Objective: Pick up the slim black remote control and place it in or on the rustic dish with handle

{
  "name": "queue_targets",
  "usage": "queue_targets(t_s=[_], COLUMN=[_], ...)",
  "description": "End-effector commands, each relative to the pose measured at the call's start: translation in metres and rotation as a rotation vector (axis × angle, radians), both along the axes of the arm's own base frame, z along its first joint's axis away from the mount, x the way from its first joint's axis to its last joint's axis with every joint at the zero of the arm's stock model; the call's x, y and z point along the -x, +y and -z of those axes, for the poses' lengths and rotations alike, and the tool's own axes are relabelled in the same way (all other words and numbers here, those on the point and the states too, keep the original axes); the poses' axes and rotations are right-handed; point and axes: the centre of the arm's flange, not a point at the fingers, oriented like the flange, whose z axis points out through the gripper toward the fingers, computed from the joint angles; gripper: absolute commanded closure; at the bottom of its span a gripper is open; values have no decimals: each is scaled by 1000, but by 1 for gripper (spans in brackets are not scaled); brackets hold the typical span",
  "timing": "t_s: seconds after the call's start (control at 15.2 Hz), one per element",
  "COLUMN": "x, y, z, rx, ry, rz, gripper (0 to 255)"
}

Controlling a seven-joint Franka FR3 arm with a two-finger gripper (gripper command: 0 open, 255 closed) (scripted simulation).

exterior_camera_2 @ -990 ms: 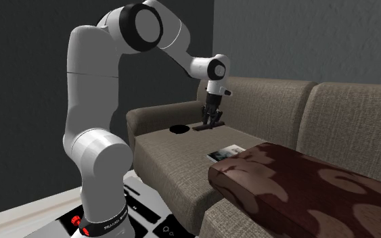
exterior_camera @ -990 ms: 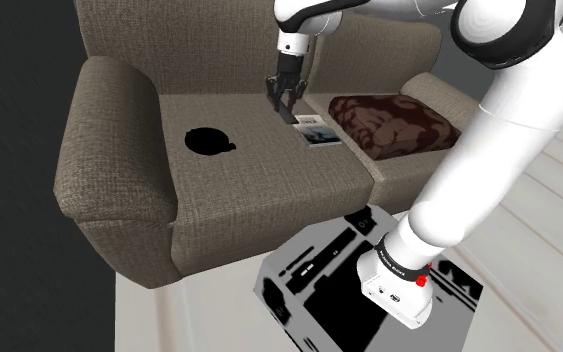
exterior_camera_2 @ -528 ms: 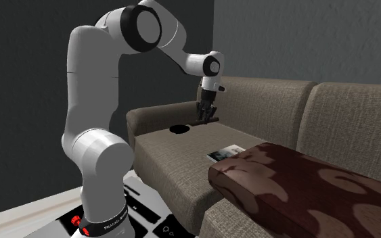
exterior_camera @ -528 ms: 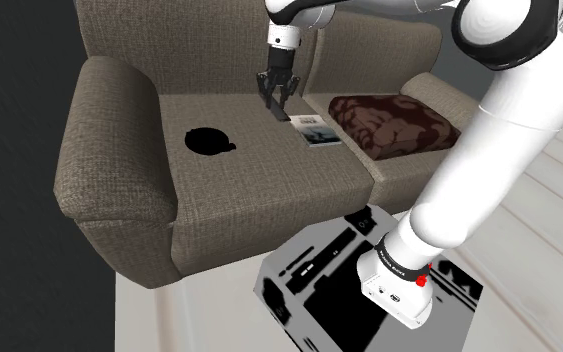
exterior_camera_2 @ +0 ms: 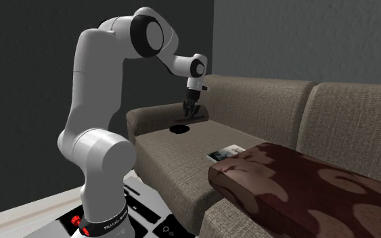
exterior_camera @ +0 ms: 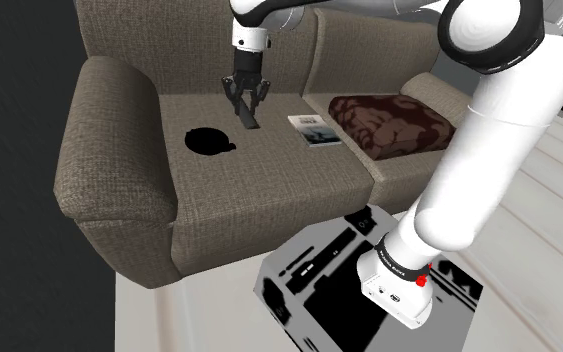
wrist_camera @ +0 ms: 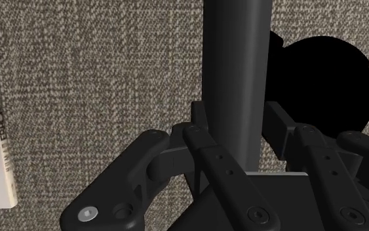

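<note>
Wrist view: my gripper (wrist_camera: pixel 236 141) is clamped on the slim black remote (wrist_camera: pixel 235 59), held above the sofa seat (wrist_camera: pixel 111 65) near the black handled dish (wrist_camera: pixel 324 82), so I should centre over its bowl and lower gently before releasing.

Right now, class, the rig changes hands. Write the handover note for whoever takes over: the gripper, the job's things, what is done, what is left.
Gripper: shut on the slim black bar-shaped remote control, held clear above the brown woven sofa seat.
Round black dish with a small handle: on the seat, just to one side of the gripper, not yet under it.
Done: remote grasped and lifted.
Left: carry it over the dish, lower, release.
</note>
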Motion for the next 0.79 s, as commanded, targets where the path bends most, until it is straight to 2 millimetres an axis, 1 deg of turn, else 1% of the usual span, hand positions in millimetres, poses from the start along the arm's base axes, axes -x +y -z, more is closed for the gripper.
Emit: queue_targets(t_s=[0.0,0.4,0.73], x=[-2,-14,-14], y=[25,103,103], z=[0,4,30], rx=[0,0,0], ry=[0,0,0], rz=[1,1,1], gripper=[255,255,255])
